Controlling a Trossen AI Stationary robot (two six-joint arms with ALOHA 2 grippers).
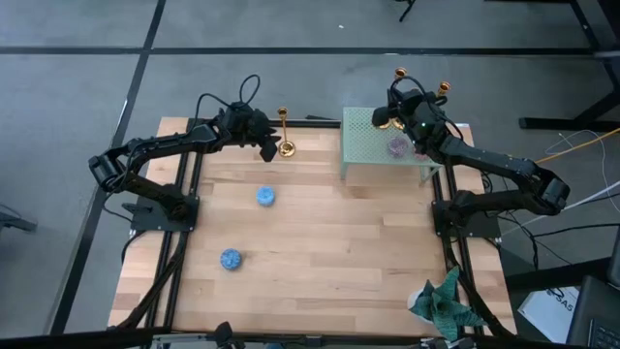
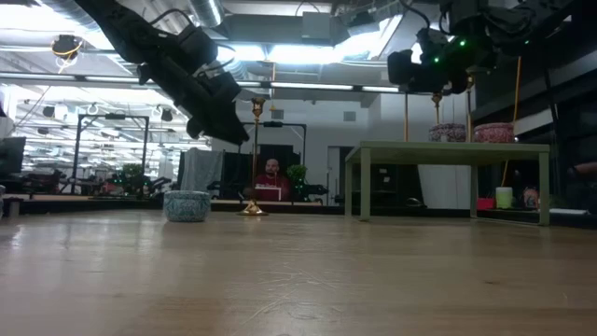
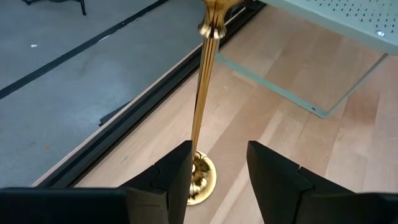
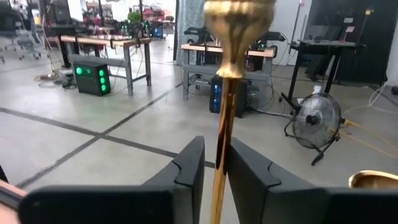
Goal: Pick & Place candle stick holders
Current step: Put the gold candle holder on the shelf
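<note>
A gold candle stick holder (image 1: 284,136) stands upright on its round base (image 3: 200,179) near the table's far edge. My left gripper (image 3: 217,152) is open just beside it, with the stem (image 3: 202,93) next to one finger and apart from it. My right gripper (image 4: 214,149) is over the far edge of the green stand (image 1: 373,155), slightly open around a second holder's stem. Another holder's top cup (image 4: 373,180) shows close by. More thin gold stems (image 2: 405,117) (image 2: 518,93) rise by the stand in the low view. My right gripper has the holder's thin stem (image 4: 219,168) between its two slightly parted fingers, well below the top cup. The fingers lie level across the stem, and the holder stands upright between them. Whether its base rests on the green stand, I cannot tell.
Two blue bowls (image 1: 265,197) (image 1: 231,259) sit on the wooden table's left half. A pink bowl (image 1: 398,145) sits on the green stand. A crumpled green thing (image 1: 446,301) lies at the near right corner. A person (image 2: 271,177) sits in the room beyond.
</note>
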